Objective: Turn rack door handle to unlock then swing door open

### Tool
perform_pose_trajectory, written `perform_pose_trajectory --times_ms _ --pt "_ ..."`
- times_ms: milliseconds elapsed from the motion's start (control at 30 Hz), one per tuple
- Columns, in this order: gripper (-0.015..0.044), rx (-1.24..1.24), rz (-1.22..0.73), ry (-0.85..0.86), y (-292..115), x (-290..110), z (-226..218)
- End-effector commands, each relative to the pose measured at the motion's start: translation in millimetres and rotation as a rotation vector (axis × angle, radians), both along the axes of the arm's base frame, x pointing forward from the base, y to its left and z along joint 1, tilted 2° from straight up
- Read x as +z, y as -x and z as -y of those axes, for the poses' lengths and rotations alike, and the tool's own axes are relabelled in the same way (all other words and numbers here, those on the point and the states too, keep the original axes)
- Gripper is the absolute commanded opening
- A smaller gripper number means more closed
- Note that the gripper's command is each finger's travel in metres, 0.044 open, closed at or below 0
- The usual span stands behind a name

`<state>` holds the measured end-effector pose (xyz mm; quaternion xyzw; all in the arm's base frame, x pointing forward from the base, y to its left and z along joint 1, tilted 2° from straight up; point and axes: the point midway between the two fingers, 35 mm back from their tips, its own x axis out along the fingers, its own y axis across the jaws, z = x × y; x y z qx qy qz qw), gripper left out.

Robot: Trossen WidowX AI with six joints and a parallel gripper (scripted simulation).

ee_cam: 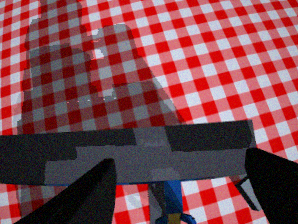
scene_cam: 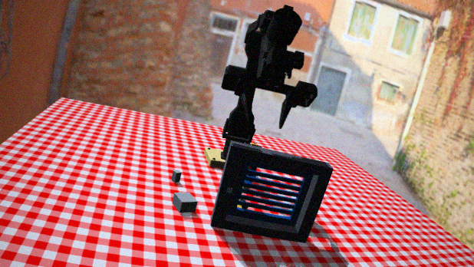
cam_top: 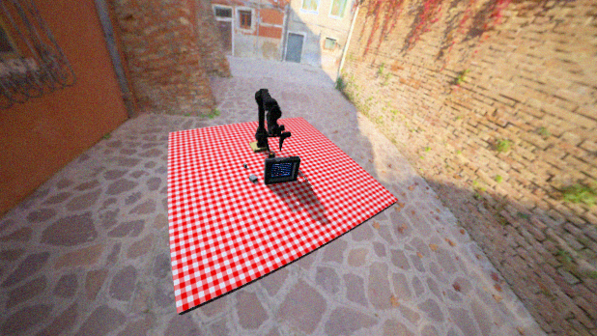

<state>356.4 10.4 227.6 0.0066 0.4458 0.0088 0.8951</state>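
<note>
The black rack frame [cam_top: 267, 173] [scene_cam: 232, 184] [ee_cam: 210, 137] stands upright on the table, seen from behind in the top and exterior views. The blue barred door [scene_cam: 300, 192] shows through its opening and looks shut. In the wrist view a blue part with a gold piece [ee_cam: 173, 218] lies just below the frame's top edge; it may be the handle, mostly out of view. My gripper [cam_top: 273, 145] [scene_cam: 265, 123] [ee_cam: 181, 163] is open and empty, pointing down above and on the robot's side of the frame, touching nothing. The handle's turn cannot be told.
A larger grey block [cam_top: 253, 179] [scene_cam: 185, 203] and a small dark grey block [cam_top: 245, 166] [scene_cam: 176, 176] stand left of the frame in the top and exterior views. The yellowish arm base [scene_cam: 215, 157] is behind the frame. The checked tabletop [cam_top: 217, 232] extends around them.
</note>
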Motion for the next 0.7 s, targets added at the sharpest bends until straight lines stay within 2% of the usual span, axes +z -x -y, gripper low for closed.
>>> perform_pose_trajectory --times_ms 0,667 --pt "0.029 -0.004 -0.089 0.008 2.5 -7.4 0.6" --pt "0.029 -0.001 -0.601 0.033 35.0 -28.6 0.1"
